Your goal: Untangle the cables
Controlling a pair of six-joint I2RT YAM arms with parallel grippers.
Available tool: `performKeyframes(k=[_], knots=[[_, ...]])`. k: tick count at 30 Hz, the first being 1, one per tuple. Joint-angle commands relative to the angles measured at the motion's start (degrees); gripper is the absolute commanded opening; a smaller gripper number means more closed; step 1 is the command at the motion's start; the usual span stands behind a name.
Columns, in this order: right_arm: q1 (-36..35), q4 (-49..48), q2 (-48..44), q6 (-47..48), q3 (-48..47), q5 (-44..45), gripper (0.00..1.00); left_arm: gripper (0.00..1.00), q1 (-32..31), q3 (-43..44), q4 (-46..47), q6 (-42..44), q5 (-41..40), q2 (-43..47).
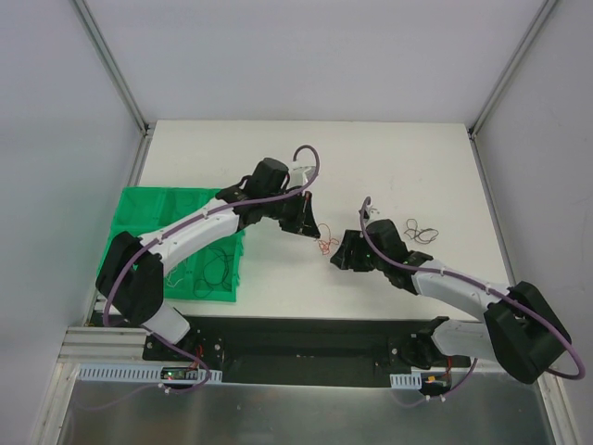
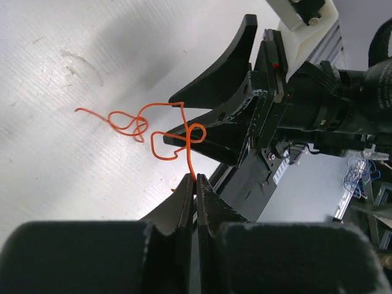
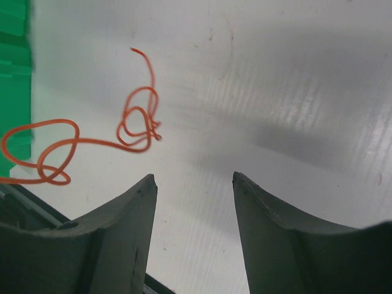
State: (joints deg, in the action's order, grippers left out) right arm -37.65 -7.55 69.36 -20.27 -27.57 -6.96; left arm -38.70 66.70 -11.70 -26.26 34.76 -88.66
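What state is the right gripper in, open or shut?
Open: the right gripper has its fingers apart, white table showing between them, orange wire outside the gap.

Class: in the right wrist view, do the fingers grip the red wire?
No: the right gripper is open, and the red wire lies beyond its fingers.

Right pincer spread apart, looped red cable ahead-left on white table

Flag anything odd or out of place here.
Nothing spilled or damaged. The red wire is kinked into knotted loops, one end pinched in the left hand; the right hand is open beside it. Dark wires lie loose farther right.
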Motion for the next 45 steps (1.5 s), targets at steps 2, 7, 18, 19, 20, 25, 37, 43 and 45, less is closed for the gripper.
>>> performKeyframes(k=[2,7,18,19,20,25,37,43,45], knots=[[-0.14,-0.28,-1.78,-0.91,-1.08,6.6,0.55,0.0,0.02,0.63,-0.95,-4.05,-6.89,-1.07],[-0.23,2.01,-0.72,0.75,-2.74,6.26,0.55,0.0,7.12,4.31,-3.68,-16.5,-3.85,-8.62],[-2.43,5.62,12.45,1.64,-16.62,3.44,0.52,0.0,14.0,13.02,-3.85,-27.61,1.18,-22.42],[-2.78,5.62,13.77,1.12,-17.33,4.4,0.52,0.0,14.44,13.19,-3.85,-27.79,1.71,-23.21],[-3.22,5.53,15.09,0.94,-18.99,4.93,0.51,0.0,14.87,13.28,-3.94,-28.14,2.58,-23.83],[-5.76,7.2,23.09,1.11,-26.12,10.12,0.48,0.0,16.72,13.37,-3.85,-27.18,3.64,-24.72],[-7.88,-3.69,30.83,3.48,-29.11,21.28,0.43,0.0,17.25,11.88,-3.85,-25.24,5.14,-22.87],[-7.79,-5.19,34.78,3.4,-32.01,21.82,0.37,0.0,17.6,11.79,-3.85,-24.8,5.84,-21.73],[-7.79,-5.19,36.45,3.14,-33.33,21.2,0.33,0.0,17.78,11.96,-3.85,-24.19,6.1,-21.47]])
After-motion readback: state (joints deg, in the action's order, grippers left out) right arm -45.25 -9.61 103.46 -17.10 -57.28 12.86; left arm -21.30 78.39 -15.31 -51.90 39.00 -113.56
